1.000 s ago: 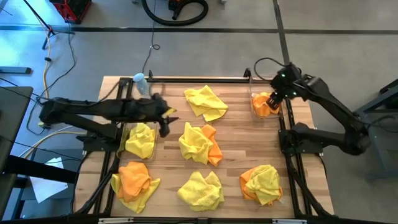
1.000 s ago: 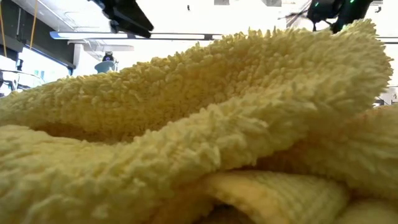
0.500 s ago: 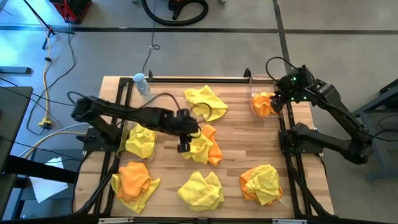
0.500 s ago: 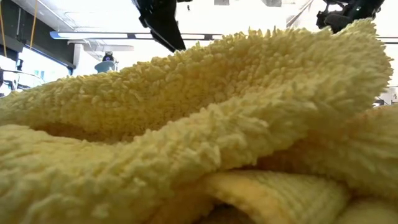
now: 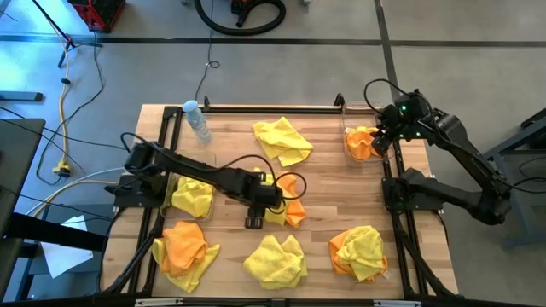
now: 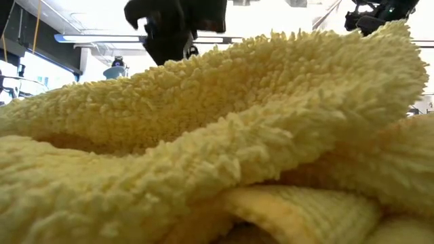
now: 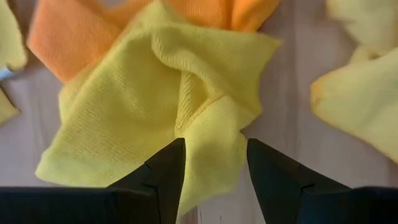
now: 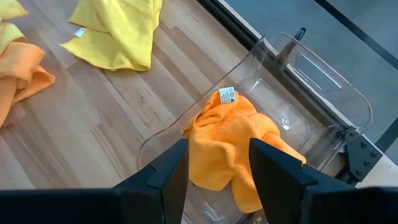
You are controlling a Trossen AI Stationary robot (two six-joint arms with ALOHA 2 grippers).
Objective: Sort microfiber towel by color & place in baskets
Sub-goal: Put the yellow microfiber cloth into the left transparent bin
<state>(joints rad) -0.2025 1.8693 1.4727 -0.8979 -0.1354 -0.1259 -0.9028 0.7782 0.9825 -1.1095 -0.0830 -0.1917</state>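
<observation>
Left pincer has pushed further across since half a second ago, from the top of the centre pile to its near edge, and now hangs over the yellow towel there. Fingers are parted, nothing between them; a fold of yellow sits just ahead of the gap. An orange towel lies under that yellow one, poking out on the right side.

Right pincer hasn't shifted: above the right basket at the desk's far right corner, fingers spread, empty. One orange towel lies inside that basket, white tag up.

Left basket at the left edge has a yellow towel in it.

Loose on the desk:
- yellow towel mid far edge
- orange-and-yellow pile near left corner
- yellow pile mid near edge
- orange-and-yellow pile near right corner

Bottle with blue cap stands at the far left corner.

Low view is blocked by a yellow towel right up against the lens; the arms' dark tops show above it.
</observation>
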